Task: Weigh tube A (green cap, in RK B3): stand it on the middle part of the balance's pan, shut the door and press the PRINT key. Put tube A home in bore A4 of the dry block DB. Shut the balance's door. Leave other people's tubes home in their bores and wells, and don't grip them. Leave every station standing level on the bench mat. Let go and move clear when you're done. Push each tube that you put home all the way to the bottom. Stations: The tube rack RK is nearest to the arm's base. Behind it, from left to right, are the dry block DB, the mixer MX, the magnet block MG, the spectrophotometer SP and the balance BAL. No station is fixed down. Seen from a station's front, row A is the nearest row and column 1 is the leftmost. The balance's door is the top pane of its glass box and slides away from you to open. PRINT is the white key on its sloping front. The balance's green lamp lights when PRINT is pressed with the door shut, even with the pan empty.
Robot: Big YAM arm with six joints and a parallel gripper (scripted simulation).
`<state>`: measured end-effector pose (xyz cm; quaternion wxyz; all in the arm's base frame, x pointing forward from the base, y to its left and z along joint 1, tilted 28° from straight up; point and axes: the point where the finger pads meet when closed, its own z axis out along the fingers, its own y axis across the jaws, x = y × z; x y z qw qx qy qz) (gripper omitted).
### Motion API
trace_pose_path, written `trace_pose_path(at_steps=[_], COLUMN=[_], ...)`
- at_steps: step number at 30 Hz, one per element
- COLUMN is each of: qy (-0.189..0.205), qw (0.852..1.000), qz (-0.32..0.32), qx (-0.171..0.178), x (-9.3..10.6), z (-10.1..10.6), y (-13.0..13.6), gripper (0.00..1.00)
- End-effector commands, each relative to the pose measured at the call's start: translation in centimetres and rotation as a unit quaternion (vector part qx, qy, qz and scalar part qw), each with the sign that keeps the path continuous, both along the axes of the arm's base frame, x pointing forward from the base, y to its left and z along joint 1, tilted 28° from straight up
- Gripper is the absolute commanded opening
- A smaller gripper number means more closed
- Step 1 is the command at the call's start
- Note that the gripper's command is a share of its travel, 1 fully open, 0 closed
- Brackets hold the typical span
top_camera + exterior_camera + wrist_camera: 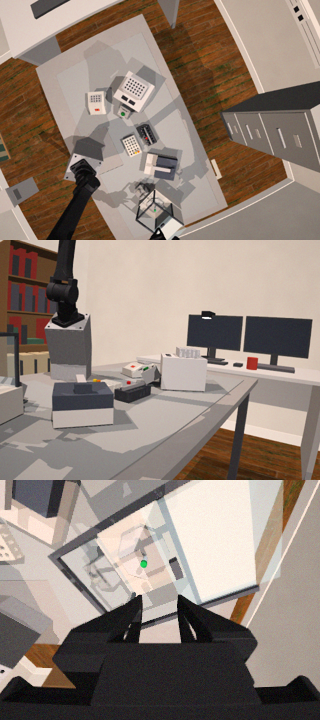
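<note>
Tube A's green cap shows inside the balance's glass box, over the pan; the tube seems upright, its body barely visible. The balance's door is slid back, with its dark handle behind the chamber. My gripper is part open with nothing between its fingertips. It hangs above the balance's rear part, a little to one side of the handle, and is outside the exterior view. The sloping front is small and blurred; I cannot make out the lamp. The dry block shows no cap in its bores.
The tube rack holds yellow and orange caps. The black magnet block has a red cap. The spectrophotometer stands beside the balance. A tall white station stands farther off. Black frame bars edge the glass box.
</note>
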<state>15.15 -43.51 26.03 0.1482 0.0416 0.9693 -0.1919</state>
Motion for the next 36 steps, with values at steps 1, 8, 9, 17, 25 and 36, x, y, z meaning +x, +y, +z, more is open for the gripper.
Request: trace_pose_path(at_steps=[1, 8, 9, 17, 25, 36], qy=[-0.04, -0.083, -0.09, -0.129, -0.173, -0.233], qw=[0.996, 0.98, 0.976, 0.95, 0.906, 0.841], qz=[-0.084, -0.179, -0.193, -0.277, -0.375, -0.475], qx=[0.001, 0.031, 0.036, 0.063, 0.096, 0.119], x=[-1.0, -1.2, -1.2, -1.4, -1.7, -1.6], z=[1.1, 0.6, 0.6, 0.2, -0.4, 1.1], y=[0.4, 1.0, 1.0, 1.5, 2.2, 2.0], gripper=[0.36, 0.36, 0.36, 0.36, 0.36, 0.36])
